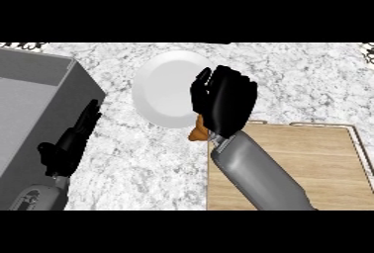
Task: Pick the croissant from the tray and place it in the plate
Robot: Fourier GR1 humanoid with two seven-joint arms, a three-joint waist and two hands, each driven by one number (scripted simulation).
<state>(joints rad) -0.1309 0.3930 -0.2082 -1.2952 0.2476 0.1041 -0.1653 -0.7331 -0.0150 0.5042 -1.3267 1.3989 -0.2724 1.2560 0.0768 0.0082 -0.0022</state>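
My right hand (223, 101), fingers curled round the golden-brown croissant (197, 133) peeking beneath the wrist, hangs over the round white plate's (164, 86) right rim; light, soft, flaky pastry, best cradled mid-body; my left hand (73, 141) rests open.

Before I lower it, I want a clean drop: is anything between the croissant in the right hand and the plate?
Nothing visible. The right hand, curled round the croissant, hangs over the plate's right edge, and the plate's visible surface is bare.
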